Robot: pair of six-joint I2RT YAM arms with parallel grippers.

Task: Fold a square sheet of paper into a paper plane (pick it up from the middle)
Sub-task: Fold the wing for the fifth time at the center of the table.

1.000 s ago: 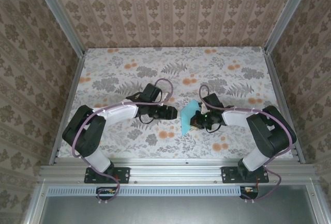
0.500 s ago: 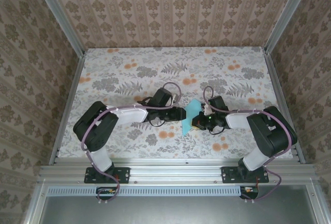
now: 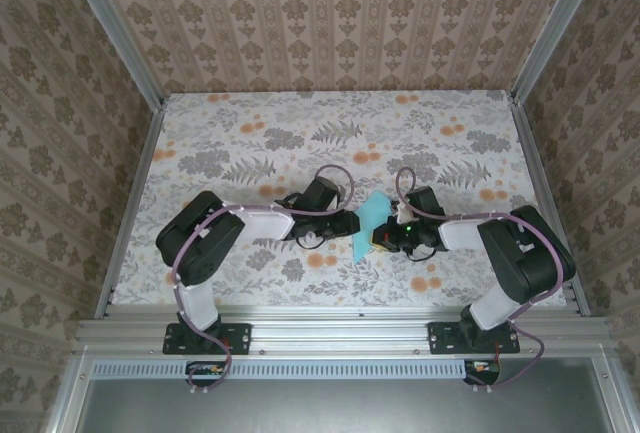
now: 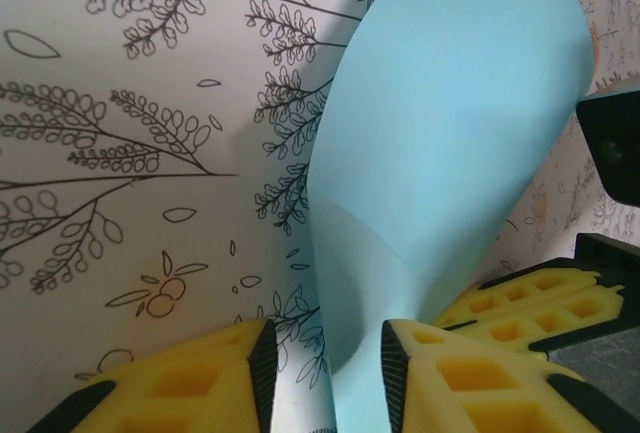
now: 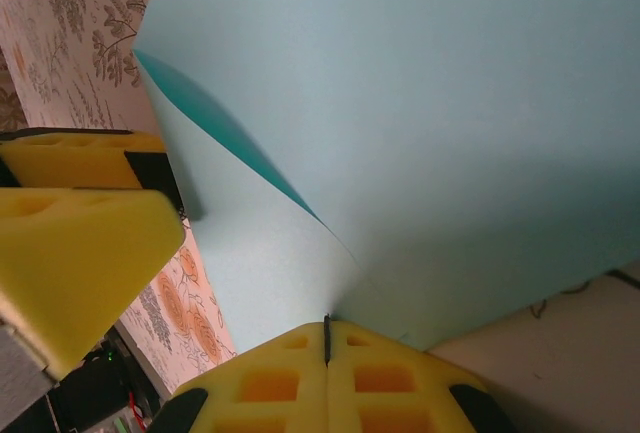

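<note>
I see my right gripper (image 5: 327,338) pinched tight on the sheet of paper (image 3: 372,219). The sheet stands curled up off the table (image 3: 250,133), near the front middle. My left gripper (image 4: 322,353) is spread apart, with the sheet's lower edge sitting in the gap between its fingers.

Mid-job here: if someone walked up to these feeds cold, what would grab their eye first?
The turquoise sheet of paper stands out against the busy floral tabletop, curling upright at front centre between the two arms. The right gripper has its yellow fingers shut on the sheet. The left gripper is open, with the paper's edge in the gap.
</note>
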